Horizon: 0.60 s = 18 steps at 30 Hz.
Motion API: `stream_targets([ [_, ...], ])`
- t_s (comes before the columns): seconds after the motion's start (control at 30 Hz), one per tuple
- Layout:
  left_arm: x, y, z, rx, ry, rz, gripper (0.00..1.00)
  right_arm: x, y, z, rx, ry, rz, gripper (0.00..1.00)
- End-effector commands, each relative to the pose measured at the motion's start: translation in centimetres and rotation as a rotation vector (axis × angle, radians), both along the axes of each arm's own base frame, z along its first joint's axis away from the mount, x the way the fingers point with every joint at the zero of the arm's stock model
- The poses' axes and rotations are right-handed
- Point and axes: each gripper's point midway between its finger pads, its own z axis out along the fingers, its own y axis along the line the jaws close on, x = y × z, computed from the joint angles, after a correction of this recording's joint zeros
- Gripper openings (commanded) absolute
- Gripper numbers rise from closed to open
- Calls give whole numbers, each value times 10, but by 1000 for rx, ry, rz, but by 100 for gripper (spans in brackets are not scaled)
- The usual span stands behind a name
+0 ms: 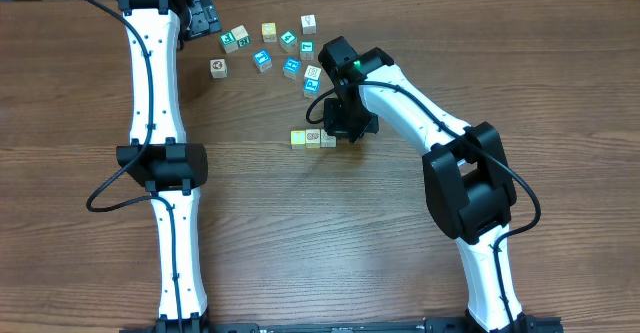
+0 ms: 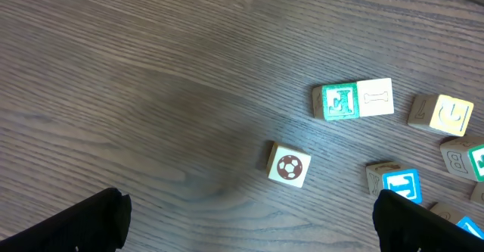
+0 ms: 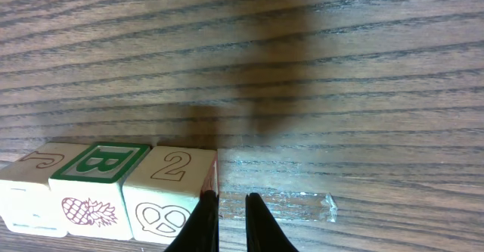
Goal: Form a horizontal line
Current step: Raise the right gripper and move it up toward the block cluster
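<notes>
Closest to us, we are seeing the right gripper (image 3: pixel 231 210) hanging with its fingers (image 3: pixel 206 225) pinched nearly together, gripping nothing. The horizontal line (image 3: pixel 106 184) is lying on the table (image 1: pixel 300 233) just beside it, its end cube (image 3: pixel 170 195) sitting right against one finger.

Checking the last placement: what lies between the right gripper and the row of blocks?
Nothing. In the right wrist view the shut right gripper sits hard against the end block, marked 2, of the row; no gap or object shows between them.
</notes>
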Motion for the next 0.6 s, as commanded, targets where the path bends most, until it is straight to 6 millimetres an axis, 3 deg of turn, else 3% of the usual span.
stream_targets([
  [0.0, 0, 2, 22, 14, -46, -5, 100, 7, 5, 23, 38, -47, -7, 9],
  [0.57, 0, 2, 22, 14, -46, -5, 100, 7, 7, 23, 48, -39, -58, 9],
])
